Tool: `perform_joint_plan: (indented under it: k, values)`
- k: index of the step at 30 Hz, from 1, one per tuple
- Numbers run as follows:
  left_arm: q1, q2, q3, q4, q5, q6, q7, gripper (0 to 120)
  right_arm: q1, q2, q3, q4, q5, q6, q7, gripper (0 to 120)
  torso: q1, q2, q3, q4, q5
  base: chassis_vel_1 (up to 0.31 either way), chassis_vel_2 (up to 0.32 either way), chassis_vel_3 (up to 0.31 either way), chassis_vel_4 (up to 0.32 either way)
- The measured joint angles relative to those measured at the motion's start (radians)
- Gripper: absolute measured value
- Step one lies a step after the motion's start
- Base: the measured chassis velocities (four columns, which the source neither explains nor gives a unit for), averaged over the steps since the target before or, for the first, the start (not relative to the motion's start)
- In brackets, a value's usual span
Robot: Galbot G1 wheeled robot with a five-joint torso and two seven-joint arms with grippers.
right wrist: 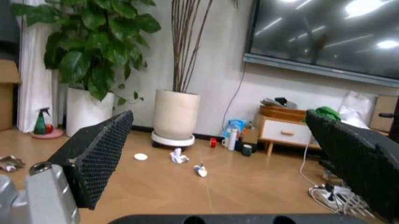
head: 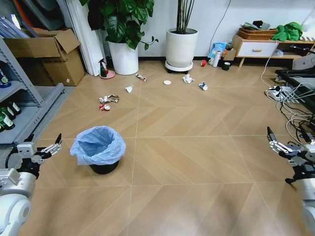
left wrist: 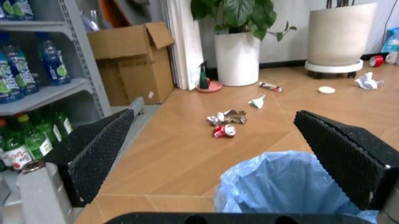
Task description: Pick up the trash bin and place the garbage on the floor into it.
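Head view: both arms low at the frame's bottom corners, forearms raised fwd. Left gripper (head: 45, 145) hangs just left of the trash bin (head: 98, 149), not touching it, fingers spread wide, holding nothing. Right gripper (head: 283, 142) far off at the right edge, also spread wide and empty. Bin stands upright on the floor (head: 187, 162), blue bag puffed over its rim. Garbage lies further off: crushed can (head: 104, 106) w/ a crumpled wrapper (head: 109, 99) beside it, a paper wad (head: 129, 89), a small wrapper (head: 141, 77), a white lid (head: 167, 82), another paper wad (head: 188, 79), a blue-white packet (head: 203, 86). Two white plant pots by the back wall, cardboard boxes and a metal shelf at left, cables at right.

Left wrist view: fingers (left wrist: 93, 154) well apart, nothing btwn them; bag's edge (left wrist: 283, 186) sits near, below the gap. Can (left wrist: 223, 131) and wrapper (left wrist: 228, 116) on the planks beyond; bottles on the shelf (left wrist: 44, 93).

Right wrist view: fingers (right wrist: 96, 151) wide, empty. Beyond: lid (right wrist: 141, 157), paper wad (right wrist: 179, 156), packet (right wrist: 201, 171), tall pot (right wrist: 176, 115), a low cabinet (right wrist: 287, 133).
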Motion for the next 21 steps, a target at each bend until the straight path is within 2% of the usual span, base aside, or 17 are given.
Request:
perform_joint_plan:
  k: [10, 13, 16, 17, 20, 21]
  values:
    - [-0.019, -0.017, 0.032, -0.016, 0.003, 0.002, 0.005, 100, 0.022, -0.009, -0.027, 0.023, 0.019, 0.000, -0.006, 100, 0.000, 0.000, 0.000, -0.0002, 0.0000, 0.000, 0.000, 0.000, 0.000]
    - [-0.025, -0.006, 0.040, -0.007, -0.009, 0.028, -0.009, 100, 0.018, -0.007, -0.028, 0.025, 0.019, 0.001, -0.008, 100, 0.000, 0.000, 0.000, -0.0003, -0.0001, 0.000, 0.000, 0.000, 0.000]
    - [-0.041, 0.046, 0.066, 0.028, -0.061, 0.095, -0.033, 100, 0.011, -0.013, -0.025, 0.019, 0.019, 0.003, -0.015, 100, 0.000, 0.000, 0.000, -0.0001, 0.0000, 0.000, 0.000, 0.000, 0.000]
    - [-0.041, 0.046, 0.066, 0.028, -0.061, 0.095, -0.033, 100, 0.011, -0.013, -0.025, 0.019, 0.019, 0.003, -0.015, 100, 0.000, 0.000, 0.000, -0.0001, 0.0000, 0.000, 0.000, 0.000, 0.000]
    - [-0.073, 0.076, 0.106, 0.058, -0.168, 0.171, -0.090, 100, 0.017, -0.015, -0.038, 0.014, 0.018, 0.003, -0.017, 100, 0.000, 0.000, 0.000, -0.0006, 0.0001, 0.000, 0.000, 0.000, 0.000]
    - [-0.073, 0.076, 0.106, 0.058, -0.168, 0.171, -0.090, 100, 0.017, -0.015, -0.038, 0.014, 0.018, 0.003, -0.017, 100, 0.000, 0.000, 0.000, -0.0006, 0.0001, 0.000, 0.000, 0.000, 0.000]
